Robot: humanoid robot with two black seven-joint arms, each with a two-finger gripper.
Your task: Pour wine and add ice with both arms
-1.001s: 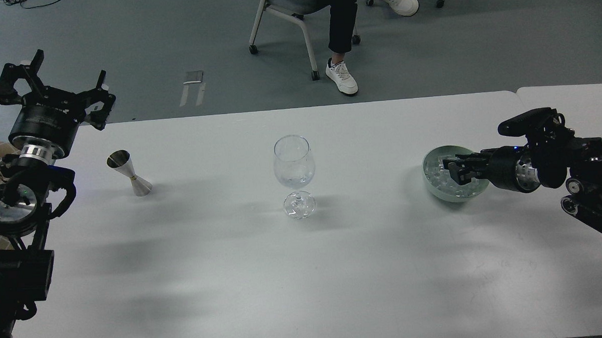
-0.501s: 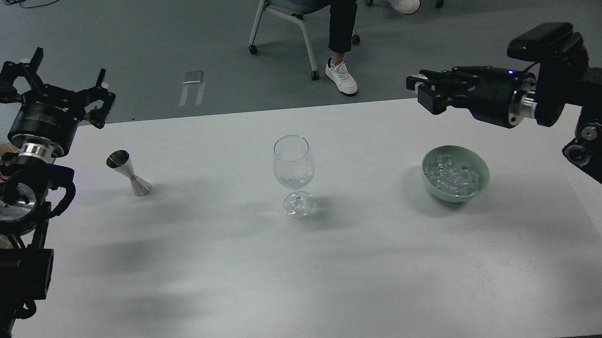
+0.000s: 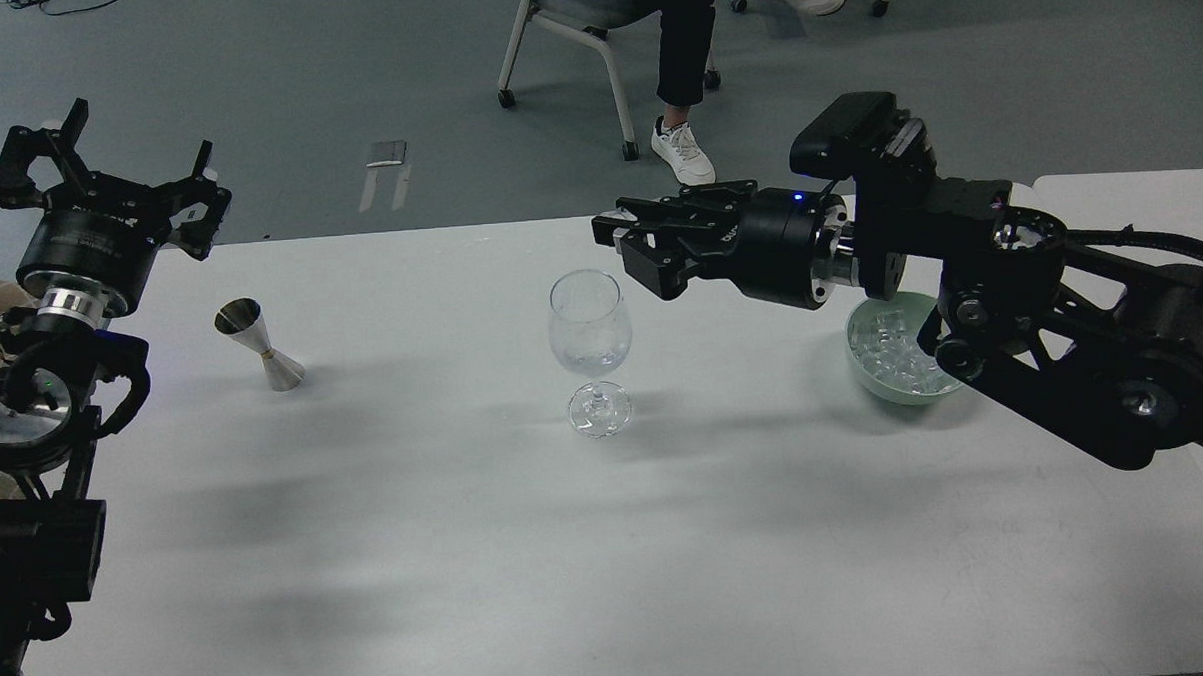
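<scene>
A clear stemmed wine glass [image 3: 588,323] stands mid-table with a shallow pool of clear wine [image 3: 589,359] in its bowl. My right gripper [image 3: 630,249] hangs just right of and slightly above the glass rim, fingers drawn together; a clear ice cube shows between them. The ice [image 3: 892,346] is heaped in a pale green bowl [image 3: 866,374], partly hidden behind my right arm. My left gripper [image 3: 105,163] is open and empty, raised over the table's far left corner. A steel jigger [image 3: 259,346] stands tilted below and right of it.
A seated person's legs [image 3: 680,65] and a chair [image 3: 561,29] are beyond the table's far edge. My right arm stretches across the right part of the table above the bowl. A second white table [image 3: 1137,199] adjoins at the right.
My right gripper rose out of the ice bowl and swung left to the wine glass rim. The left arm, glass and jigger have not moved.
</scene>
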